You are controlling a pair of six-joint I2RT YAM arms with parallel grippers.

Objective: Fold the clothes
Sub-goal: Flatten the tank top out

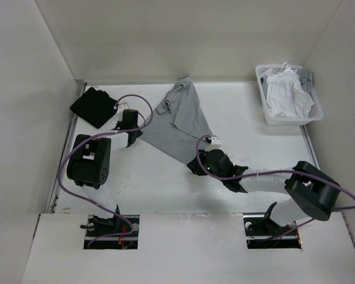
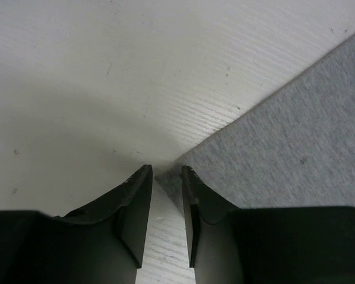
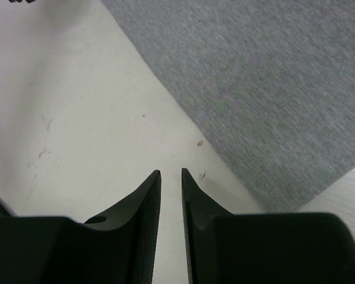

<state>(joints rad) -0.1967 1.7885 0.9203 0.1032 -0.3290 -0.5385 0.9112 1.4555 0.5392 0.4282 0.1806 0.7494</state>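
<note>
Your light grey short-sleeved knit shirt (image 1: pixel 180 121) lies on the white table surface (image 1: pixel 165 183), from the middle up to the far edge. It is narrow at the far end, wider toward you, and partly doubled over itself.

Your left gripper (image 2: pixel 165 170) sits low at the shirt's left edge. Its jaws are a narrow slit apart, and a point of grey fabric reaches right to the tips. No cloth is caught yet.

Your right gripper (image 3: pixel 170 171) is at the shirt's near corner, jaws slightly apart over bare surface, with the hem just beside the tips.

A small black cloth square (image 1: pixel 94 107) lies in the far left corner. A white plastic basket (image 1: pixel 272 118) of laundry stands in the far right corner.
</note>
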